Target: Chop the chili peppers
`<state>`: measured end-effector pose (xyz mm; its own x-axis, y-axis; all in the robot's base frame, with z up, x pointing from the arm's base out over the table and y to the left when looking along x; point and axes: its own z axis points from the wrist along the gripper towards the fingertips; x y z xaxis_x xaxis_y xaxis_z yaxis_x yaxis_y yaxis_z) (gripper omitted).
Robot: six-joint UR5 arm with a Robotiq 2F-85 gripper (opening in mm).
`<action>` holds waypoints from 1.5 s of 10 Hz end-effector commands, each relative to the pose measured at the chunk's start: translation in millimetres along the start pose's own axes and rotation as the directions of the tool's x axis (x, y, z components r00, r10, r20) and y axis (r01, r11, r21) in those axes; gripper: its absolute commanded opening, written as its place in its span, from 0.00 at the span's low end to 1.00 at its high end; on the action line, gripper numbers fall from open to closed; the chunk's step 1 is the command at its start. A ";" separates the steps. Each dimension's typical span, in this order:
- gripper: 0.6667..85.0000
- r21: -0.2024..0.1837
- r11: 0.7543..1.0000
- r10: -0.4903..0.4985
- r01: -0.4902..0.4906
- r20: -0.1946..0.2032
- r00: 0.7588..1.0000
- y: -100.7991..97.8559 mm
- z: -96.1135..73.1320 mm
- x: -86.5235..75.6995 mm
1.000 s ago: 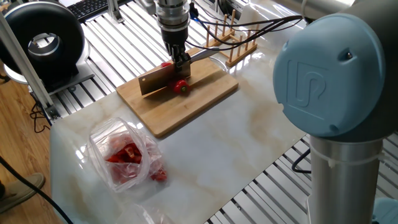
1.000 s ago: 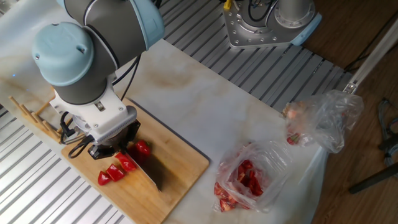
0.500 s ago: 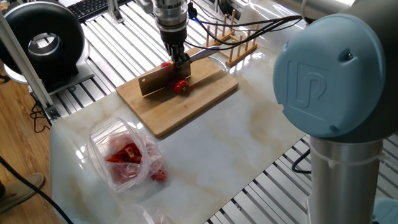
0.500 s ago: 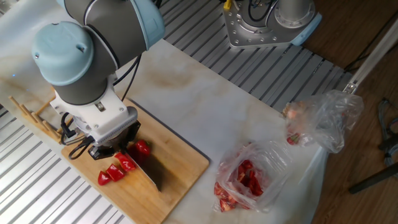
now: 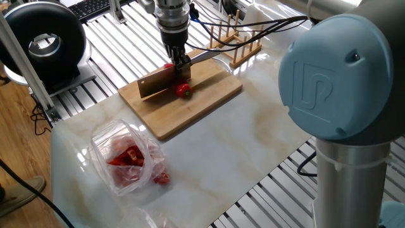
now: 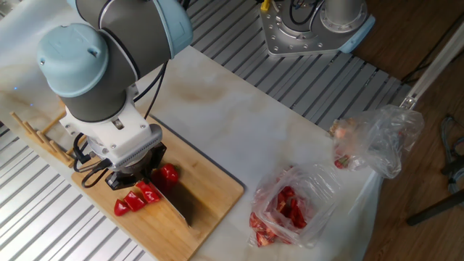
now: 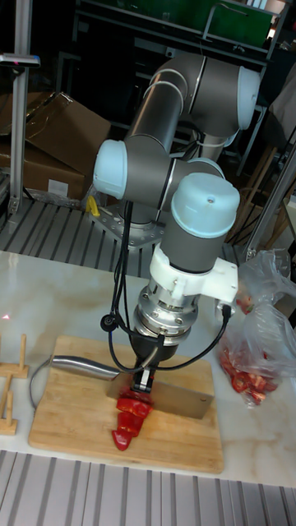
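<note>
- red chili peppers [image 7: 128,415] lie on the wooden cutting board [image 5: 202,104], near its middle; the tall view shows a short row of cut chunks running toward the board's front edge, and one fixed view shows a plump piece [image 5: 184,90] just beside the blade.
- the gripper [image 7: 146,380] has its jaws closed on the cleaver [image 7: 177,399], whose steel handle [image 7: 82,367] sticks out sideways over the board.
- the blade hangs a little above the wood, right against the row of pieces, so this looks like the gap between two chops.
- to do it well, bring the edge straight down, flat face upright, on the largest uncut piece; a glossy round chili can roll or squirt out from under a slanted blade.
- keep each stroke over the board, not past its rim.
- a see-through plastic bag [image 6: 290,206] near the table edge, well apart from the board, holds more red pieces.
- a second clear bag [image 6: 380,138] lies crumpled beyond it; its contents are hard to make out.
</note>
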<state>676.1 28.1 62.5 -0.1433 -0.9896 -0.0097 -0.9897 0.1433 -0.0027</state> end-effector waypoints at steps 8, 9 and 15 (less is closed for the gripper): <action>0.01 0.006 1.000 -0.017 0.017 0.031 0.999 -1.7 -2.7 1.3; 0.01 0.000 1.000 -0.008 0.008 0.012 1.000 1.0 -9.2 2.4; 0.01 -0.056 0.998 0.018 -0.018 -0.002 1.000 20.4 -17.8 2.9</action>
<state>661.5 27.1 76.3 -0.1522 -0.9883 -0.0008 -0.9877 0.1521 0.0359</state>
